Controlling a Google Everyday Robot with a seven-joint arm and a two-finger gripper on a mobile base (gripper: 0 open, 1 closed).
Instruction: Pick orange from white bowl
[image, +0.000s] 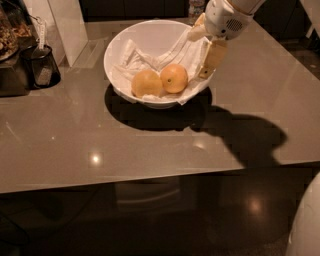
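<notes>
A glossy grey-brown desk catches small glints of overhead light, and a broad shadow lies on its right. At the far left a white panel stands beside a black cup. A dark polished floor shows below the near edge. The gripper hangs over the desk's far side.

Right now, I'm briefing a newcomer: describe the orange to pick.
Find the large white bowl on the grey table. Two fruits sit together on its napkin. The orange is nearest the gripper at the rim, redder than its paler neighbour.
</notes>
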